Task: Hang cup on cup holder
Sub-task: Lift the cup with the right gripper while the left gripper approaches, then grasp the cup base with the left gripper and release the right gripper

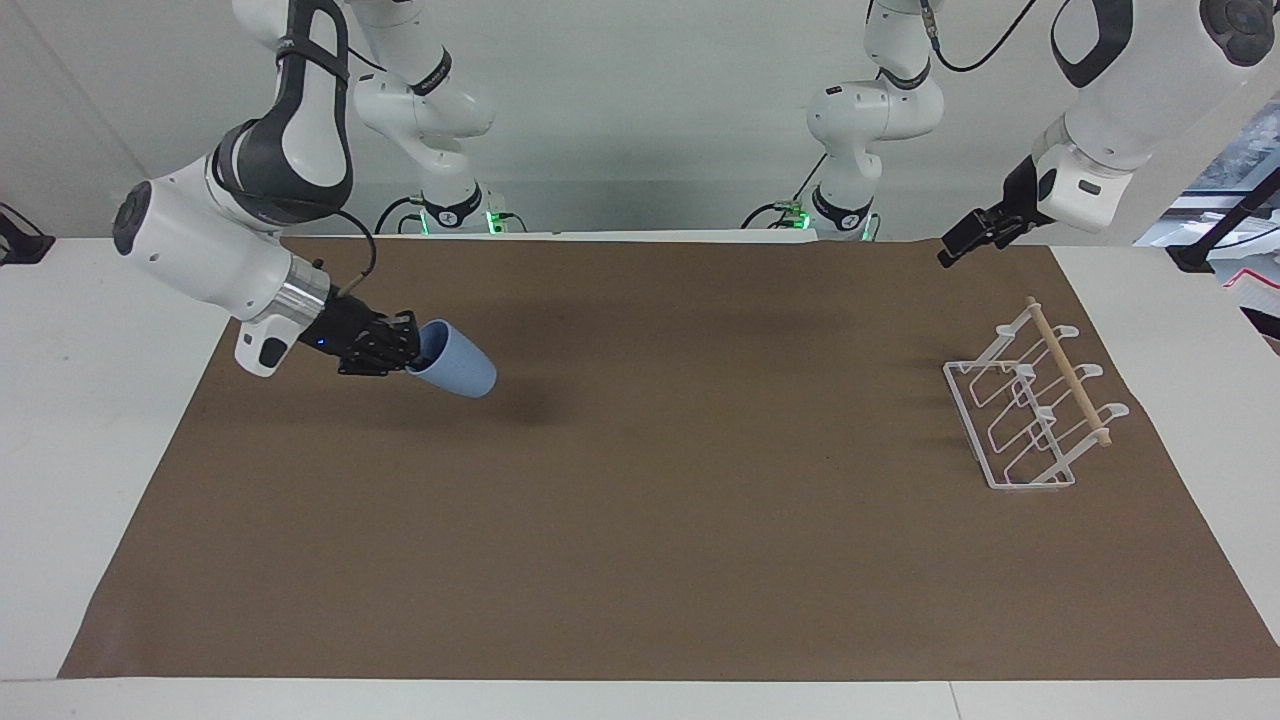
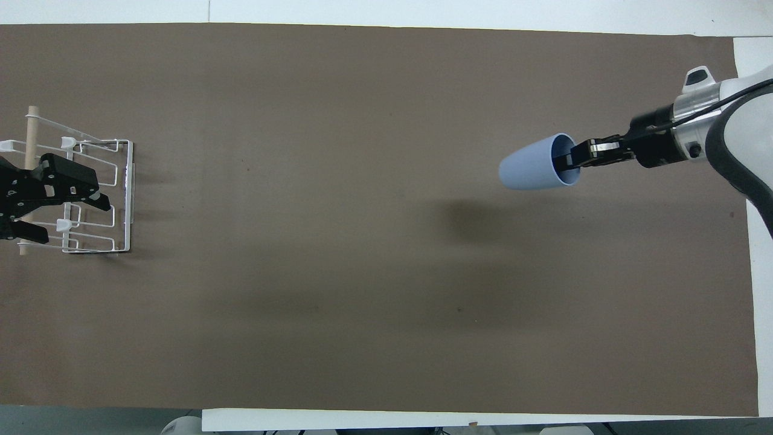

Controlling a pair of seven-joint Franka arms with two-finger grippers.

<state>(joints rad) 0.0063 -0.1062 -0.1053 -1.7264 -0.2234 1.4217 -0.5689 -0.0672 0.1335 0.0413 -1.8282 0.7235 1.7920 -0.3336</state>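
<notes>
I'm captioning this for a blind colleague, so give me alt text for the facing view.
The right gripper holds a light-blue plastic cup tipped sideways above a brown mat. A white wire cup holder with a wooden dowel sits toward the left arm's end, the left gripper raised near it.

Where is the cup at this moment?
The cup is in the air, tipped on its side, held at its rim by the right gripper over the brown mat toward the right arm's end of the table.
</notes>
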